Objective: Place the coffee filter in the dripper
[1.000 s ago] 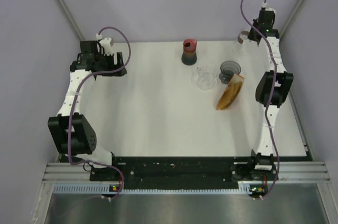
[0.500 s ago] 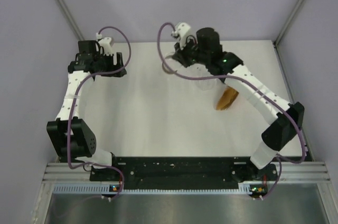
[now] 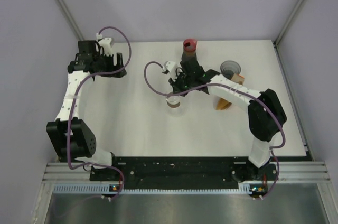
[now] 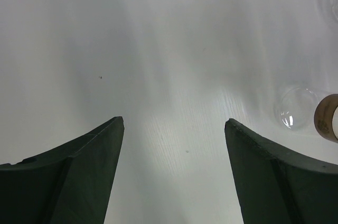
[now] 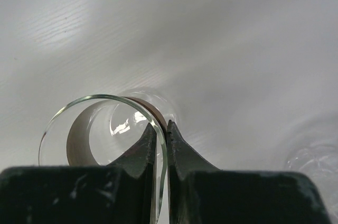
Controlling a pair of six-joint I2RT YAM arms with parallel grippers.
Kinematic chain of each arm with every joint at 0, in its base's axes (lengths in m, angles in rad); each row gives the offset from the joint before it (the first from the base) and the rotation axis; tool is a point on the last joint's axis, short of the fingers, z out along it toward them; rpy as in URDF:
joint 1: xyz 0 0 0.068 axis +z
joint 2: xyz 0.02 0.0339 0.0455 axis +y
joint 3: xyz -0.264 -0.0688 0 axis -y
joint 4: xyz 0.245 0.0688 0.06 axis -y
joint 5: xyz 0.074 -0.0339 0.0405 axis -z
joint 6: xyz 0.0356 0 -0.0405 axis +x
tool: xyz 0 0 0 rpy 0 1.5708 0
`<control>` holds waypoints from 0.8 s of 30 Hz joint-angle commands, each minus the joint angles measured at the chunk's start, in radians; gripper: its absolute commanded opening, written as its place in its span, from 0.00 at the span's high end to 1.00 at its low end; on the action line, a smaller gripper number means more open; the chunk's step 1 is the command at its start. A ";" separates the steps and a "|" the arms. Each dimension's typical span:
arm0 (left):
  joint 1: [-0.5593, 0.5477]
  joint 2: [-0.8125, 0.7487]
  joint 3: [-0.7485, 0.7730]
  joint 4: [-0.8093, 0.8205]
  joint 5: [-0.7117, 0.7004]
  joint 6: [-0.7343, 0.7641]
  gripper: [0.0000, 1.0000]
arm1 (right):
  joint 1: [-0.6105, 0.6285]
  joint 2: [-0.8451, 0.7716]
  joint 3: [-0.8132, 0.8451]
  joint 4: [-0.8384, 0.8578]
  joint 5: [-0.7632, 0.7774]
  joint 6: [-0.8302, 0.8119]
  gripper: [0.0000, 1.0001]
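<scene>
A stack of brown paper coffee filters (image 3: 223,103) lies right of centre, partly under my right arm. A grey dripper (image 3: 230,68) stands just behind it. My right gripper (image 3: 175,92) is over the table's middle, shut on the rim of a clear glass carafe with a brown collar (image 3: 172,102). In the right wrist view the jaws (image 5: 161,126) pinch the glass rim (image 5: 100,99) between them. My left gripper (image 3: 122,65) is open and empty at the back left; its wrist view (image 4: 174,121) shows bare table between the fingers and the carafe (image 4: 317,112) at the right edge.
A dark vessel with a red top (image 3: 189,48) stands at the back centre. A second clear glass piece (image 5: 317,152) shows at the lower right of the right wrist view. Walls close the table at the back and sides.
My right arm swung from the back right corner across the back of the table and now holds the glass carafe low at the middle. The left arm has not moved.
</scene>
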 commanded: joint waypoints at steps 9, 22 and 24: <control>-0.002 -0.041 0.016 0.014 0.016 0.025 0.17 | 0.010 0.023 -0.034 0.153 -0.116 0.081 0.99; -0.001 -0.044 0.008 0.014 0.019 0.035 0.17 | 0.041 0.046 -0.014 0.164 -0.042 0.110 0.75; -0.001 -0.042 0.008 0.013 0.019 0.038 0.17 | 0.041 0.042 0.021 0.129 -0.039 0.110 0.67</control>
